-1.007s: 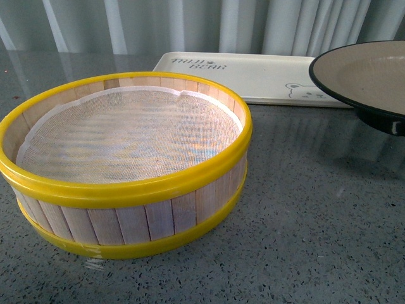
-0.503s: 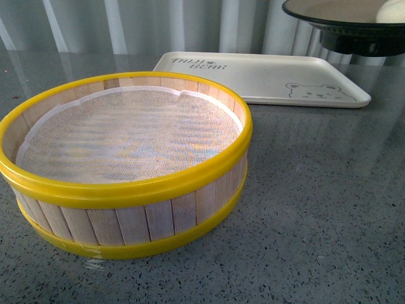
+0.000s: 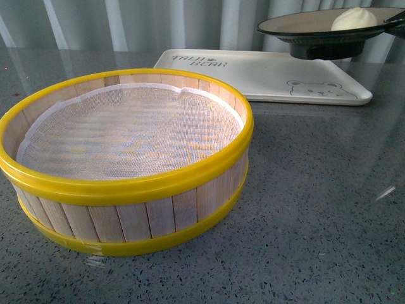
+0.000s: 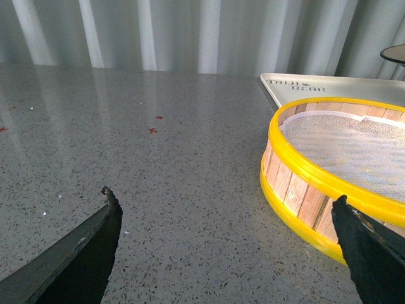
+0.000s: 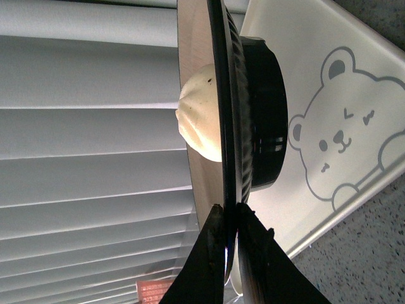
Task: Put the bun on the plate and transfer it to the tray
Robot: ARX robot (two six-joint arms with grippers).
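Observation:
The black plate (image 3: 304,26) with tan inside hangs in the air over the right part of the cream-white tray (image 3: 266,73). The white bun (image 3: 354,19) sits on the plate's right side. My right gripper (image 5: 229,212) is shut on the plate's rim (image 5: 223,107); in the right wrist view the bun (image 5: 199,120) rests on the plate and the tray's bear drawing (image 5: 335,139) lies below the plate's foot. In the front view only a tip of it shows at the right edge (image 3: 398,24). My left gripper (image 4: 224,202) is open and empty over bare table, left of the steamer basket.
A yellow-rimmed wooden steamer basket (image 3: 126,158), empty with a white cloth liner, stands at front left on the grey speckled table (image 3: 316,209); it also shows in the left wrist view (image 4: 329,177). White vertical blinds (image 3: 158,22) run behind the tray.
The plate with the bun has risen from the right edge, then moved left and come down a little over the tray's right part. The basket and tray have not moved.

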